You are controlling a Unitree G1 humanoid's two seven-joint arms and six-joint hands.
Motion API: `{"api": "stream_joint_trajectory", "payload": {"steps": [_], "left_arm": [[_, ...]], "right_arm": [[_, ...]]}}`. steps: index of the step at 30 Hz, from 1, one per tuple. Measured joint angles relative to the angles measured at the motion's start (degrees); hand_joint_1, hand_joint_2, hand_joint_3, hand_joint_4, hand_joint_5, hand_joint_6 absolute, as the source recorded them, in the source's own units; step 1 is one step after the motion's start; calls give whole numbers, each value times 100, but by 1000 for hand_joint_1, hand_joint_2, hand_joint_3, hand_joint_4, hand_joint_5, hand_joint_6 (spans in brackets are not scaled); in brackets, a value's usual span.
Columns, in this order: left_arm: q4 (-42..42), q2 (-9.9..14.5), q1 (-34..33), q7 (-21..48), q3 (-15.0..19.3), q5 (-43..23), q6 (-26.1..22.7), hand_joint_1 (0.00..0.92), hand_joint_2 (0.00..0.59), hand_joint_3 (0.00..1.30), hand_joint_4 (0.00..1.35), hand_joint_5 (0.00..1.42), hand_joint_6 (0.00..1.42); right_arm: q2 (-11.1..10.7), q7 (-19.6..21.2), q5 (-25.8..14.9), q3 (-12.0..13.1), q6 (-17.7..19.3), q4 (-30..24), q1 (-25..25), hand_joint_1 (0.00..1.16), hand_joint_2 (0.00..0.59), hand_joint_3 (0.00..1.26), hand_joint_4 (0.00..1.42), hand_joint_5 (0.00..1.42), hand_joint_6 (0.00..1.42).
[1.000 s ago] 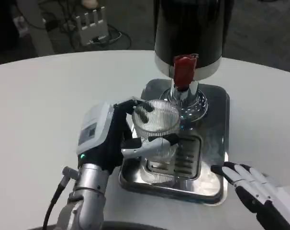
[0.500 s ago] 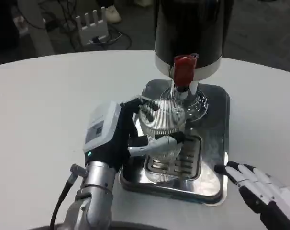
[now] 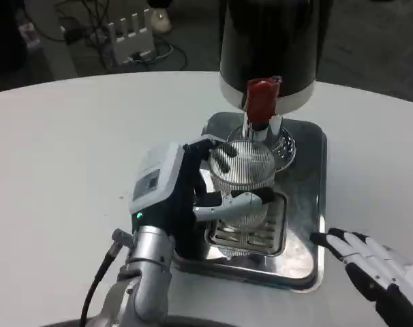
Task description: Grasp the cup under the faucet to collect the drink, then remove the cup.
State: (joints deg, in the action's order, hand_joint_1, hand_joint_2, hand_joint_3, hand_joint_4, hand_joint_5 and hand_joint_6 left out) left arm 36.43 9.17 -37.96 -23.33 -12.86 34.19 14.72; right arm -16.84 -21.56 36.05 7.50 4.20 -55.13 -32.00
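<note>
The round white table carries a black drink dispenser with a silver band, its top cut off by the frame edge, standing at the back of a shiny metal drip tray. A red tap lever on a chrome faucet points down at the clear ribbed glass cup. The cup stands upright, mouth up, above the slotted grille; its base shows below the thumb. The left hand grips it from the left side, fingers wrapped around the wall. The right hand rests near the tray's right front corner, fingers spread, partly cut off.
</note>
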Motion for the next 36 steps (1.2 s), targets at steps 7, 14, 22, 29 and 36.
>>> {"api": "stream_joint_trajectory", "payload": {"steps": [7, 14, 22, 29, 36], "left_arm": [[40, 7, -41, 0, -95, -1, 16, 424, 133, 440, 730, 945, 1137], [259, 67, -60, 182, -103, -347, 458, 83, 31, 1, 137, 416, 572], [748, 175, -81, 663, 55, -949, 1219, 0, 1, 0, 0, 164, 205], [861, 220, -97, 878, 118, -1131, 1334, 0, 0, 0, 0, 22, 59], [429, 374, 190, 1142, 536, -1590, 1434, 0, 8, 0, 0, 6, 13]], "right_arm": [[-1, 1, -67, 58, 4, 42, 12, 619, 414, 91, 30, 0, 0], [-4, 4, -145, 68, 17, 71, 34, 619, 414, 94, 32, 0, 0], [6, 23, -145, 24, 56, 84, 48, 619, 414, 100, 41, 0, 0], [7, 35, -144, 7, 57, 119, 85, 619, 414, 103, 42, 0, 0], [17, 110, -142, 1, 69, 186, 79, 621, 417, 104, 42, 0, 0]]}}
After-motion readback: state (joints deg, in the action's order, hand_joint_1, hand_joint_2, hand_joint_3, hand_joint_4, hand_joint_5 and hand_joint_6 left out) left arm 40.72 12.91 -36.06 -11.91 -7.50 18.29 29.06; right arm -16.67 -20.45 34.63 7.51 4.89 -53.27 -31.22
